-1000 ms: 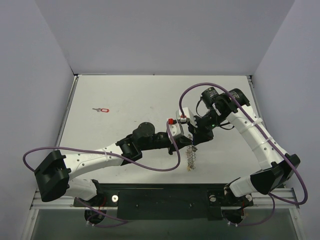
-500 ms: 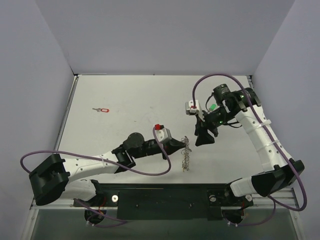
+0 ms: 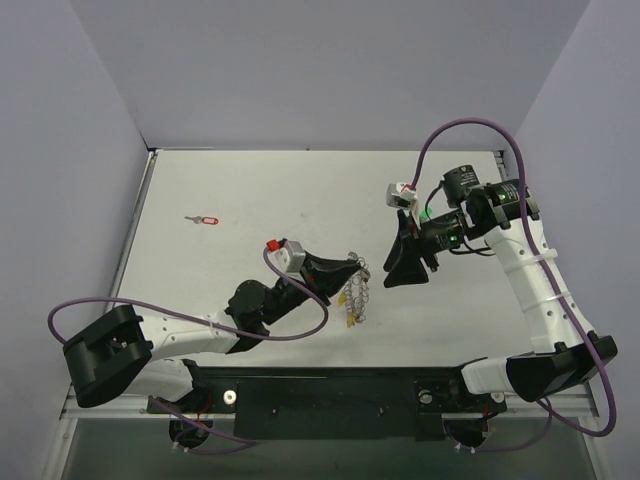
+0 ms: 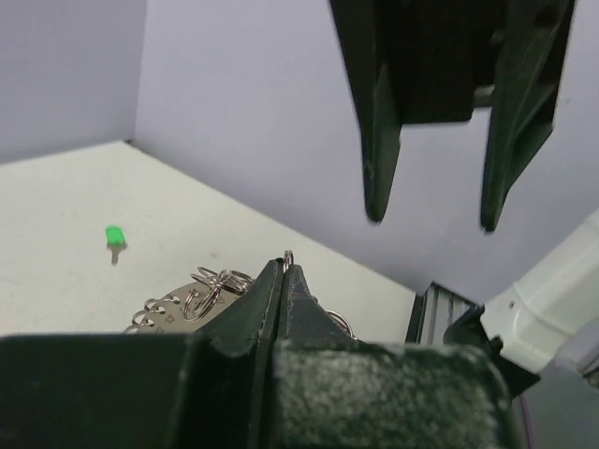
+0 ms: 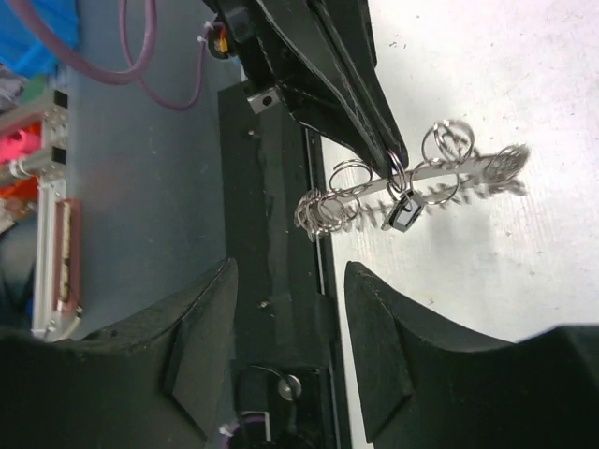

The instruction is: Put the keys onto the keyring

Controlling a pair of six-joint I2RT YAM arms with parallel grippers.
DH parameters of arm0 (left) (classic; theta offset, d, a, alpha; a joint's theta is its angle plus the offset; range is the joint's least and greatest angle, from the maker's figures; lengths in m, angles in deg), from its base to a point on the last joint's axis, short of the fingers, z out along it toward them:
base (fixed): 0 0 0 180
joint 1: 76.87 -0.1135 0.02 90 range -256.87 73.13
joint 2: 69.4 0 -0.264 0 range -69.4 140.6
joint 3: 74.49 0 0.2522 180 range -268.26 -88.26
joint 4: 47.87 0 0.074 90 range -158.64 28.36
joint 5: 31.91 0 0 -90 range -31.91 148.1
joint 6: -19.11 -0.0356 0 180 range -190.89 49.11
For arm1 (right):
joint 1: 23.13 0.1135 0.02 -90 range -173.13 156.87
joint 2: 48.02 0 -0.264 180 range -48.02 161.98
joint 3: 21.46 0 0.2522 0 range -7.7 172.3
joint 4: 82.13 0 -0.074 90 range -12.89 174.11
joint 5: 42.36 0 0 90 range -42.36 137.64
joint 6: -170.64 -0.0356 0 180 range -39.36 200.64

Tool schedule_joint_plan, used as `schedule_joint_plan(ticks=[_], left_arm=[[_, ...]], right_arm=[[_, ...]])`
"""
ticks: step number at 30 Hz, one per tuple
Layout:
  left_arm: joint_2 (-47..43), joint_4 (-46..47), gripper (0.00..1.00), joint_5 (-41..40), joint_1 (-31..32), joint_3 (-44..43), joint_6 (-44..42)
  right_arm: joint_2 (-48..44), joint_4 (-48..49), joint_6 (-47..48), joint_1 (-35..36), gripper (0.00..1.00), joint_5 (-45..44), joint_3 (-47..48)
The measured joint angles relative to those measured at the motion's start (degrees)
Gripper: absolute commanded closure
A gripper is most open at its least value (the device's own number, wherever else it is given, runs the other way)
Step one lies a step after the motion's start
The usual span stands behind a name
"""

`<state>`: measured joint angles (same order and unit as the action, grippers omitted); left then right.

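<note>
I count one keyring (image 3: 358, 288), one red key (image 3: 205, 219), one green key (image 4: 114, 236), plus my left end effector (image 4: 285, 266) and right end effector (image 5: 288, 276).

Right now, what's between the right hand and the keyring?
Nothing. Top view shows only bare table between the right hand and the keyring, pinched in the left hand.

Overhead; facing wrist close-ups, keyring (image 5: 459, 170) between
</note>
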<state>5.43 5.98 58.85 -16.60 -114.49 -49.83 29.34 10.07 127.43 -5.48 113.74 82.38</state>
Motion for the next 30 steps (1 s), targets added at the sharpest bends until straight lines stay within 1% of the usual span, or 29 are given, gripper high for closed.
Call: schedule_joint_plan(ticks=[4, 8, 12, 13, 16, 20, 25, 30], left_arm=[[0.0, 1.6, 1.0, -0.9, 0.0, -5.2, 0.5], [0.2, 3.7, 1.0, -0.9, -0.2, -9.1, 1.0], [0.4, 4.4, 1.0, -0.4, -0.5, -10.6, 1.3], [0.4, 4.3, 1.0, -0.3, -0.5, -10.6, 1.3], [0.4, 4.3, 1.0, 0.0, -0.7, -10.6, 1.5], [0.4, 4.3, 1.0, 0.7, -0.7, -10.7, 2.0], [0.4, 4.3, 1.0, 1.1, -0.7, -10.7, 2.4], [0.4, 4.3, 1.0, 1.2, -0.7, -10.7, 2.6]], right_arm=[[0.0, 2.3, -7.9, -0.8, 0.55, 0.6, 0.6], [0.0, 5.8, -16.0, -2.7, 0.56, 0.7, 3.6], [0.0, 8.8, -21.6, -4.6, 0.64, 1.2, 8.4], [0.0, 9.8, -23.0, -5.0, 0.68, 1.6, 9.4], [0.0, 12.9, -26.3, -5.3, 0.7, 2.9, 10.4], [0.1, 16.6, -30.3, -3.3, 0.7, 3.1, 8.3], [0.1, 19.3, -32.9, -1.3, 0.76, 2.8, 5.2], [0.1, 21.2, -34.3, -1.3, 0.79, 2.7, 4.8]])
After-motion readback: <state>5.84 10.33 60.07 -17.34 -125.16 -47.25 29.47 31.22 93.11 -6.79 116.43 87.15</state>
